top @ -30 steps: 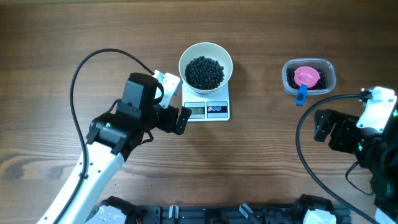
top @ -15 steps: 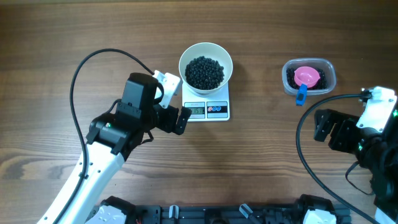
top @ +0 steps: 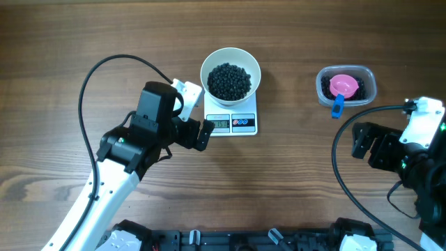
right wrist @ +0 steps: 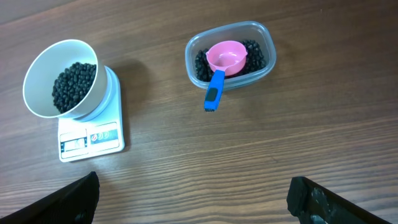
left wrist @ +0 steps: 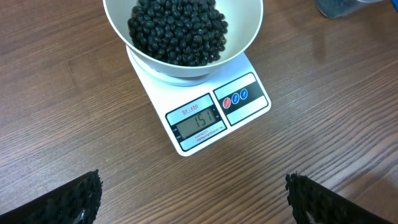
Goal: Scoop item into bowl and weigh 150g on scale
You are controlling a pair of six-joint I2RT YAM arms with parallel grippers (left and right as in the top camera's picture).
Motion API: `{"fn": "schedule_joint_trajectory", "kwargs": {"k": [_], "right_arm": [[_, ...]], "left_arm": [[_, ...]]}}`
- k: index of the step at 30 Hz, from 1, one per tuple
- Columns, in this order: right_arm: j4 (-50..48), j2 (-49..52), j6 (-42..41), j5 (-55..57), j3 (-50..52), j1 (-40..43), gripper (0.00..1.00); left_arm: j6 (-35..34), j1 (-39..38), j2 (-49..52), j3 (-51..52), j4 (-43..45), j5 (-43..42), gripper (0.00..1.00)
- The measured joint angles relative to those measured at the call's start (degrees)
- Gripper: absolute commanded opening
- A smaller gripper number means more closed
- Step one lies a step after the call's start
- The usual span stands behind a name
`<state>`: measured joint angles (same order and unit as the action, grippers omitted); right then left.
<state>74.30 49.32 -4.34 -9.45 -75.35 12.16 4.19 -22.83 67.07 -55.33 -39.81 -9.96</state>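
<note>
The white bowl (top: 205, 72) stands on the small white scale (top: 241, 124) at the table's middle back, holding a heap of the item, tiny black beans (top: 230, 81). In the left wrist view the beans (left wrist: 177, 31) fill the bowl (left wrist: 244, 38), and the scale (left wrist: 245, 98) shows 151 on its display. My left gripper (top: 200, 116) hangs open just left of the scale's front, its fingers wide apart over bare wood (left wrist: 193, 188). At the far right my right gripper (top: 359, 142) is open and empty (right wrist: 194, 188), with the bowl (right wrist: 42, 70) and the scale (right wrist: 93, 138) well to its left.
A clear plastic tub (top: 371, 86) at the back right holds more black beans and the pink scoop (top: 343, 85), whose blue handle (top: 338, 105) sticks out over the front rim (right wrist: 212, 92). Black cables loop beside both arms.
</note>
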Motion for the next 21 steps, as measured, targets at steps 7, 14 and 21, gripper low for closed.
{"fn": "schedule_joint_trajectory", "kwargs": {"k": [7,14,21], "right_arm": [[0.0,1.9,0.0,0.0,0.0,0.0,1.0],[0.0,4.24,-0.02,0.0,0.0,0.0,1.0],[0.0,7.98,-3.1,0.0,0.0,0.0,1.0]], "left_arm": [[0.0,0.0,0.0,0.0,0.0,0.0,1.0],[0.0,0.0,0.0,0.0,0.0,0.0,1.0],[0.0,0.0,0.0,0.0,0.0,0.0,1.0]]}}
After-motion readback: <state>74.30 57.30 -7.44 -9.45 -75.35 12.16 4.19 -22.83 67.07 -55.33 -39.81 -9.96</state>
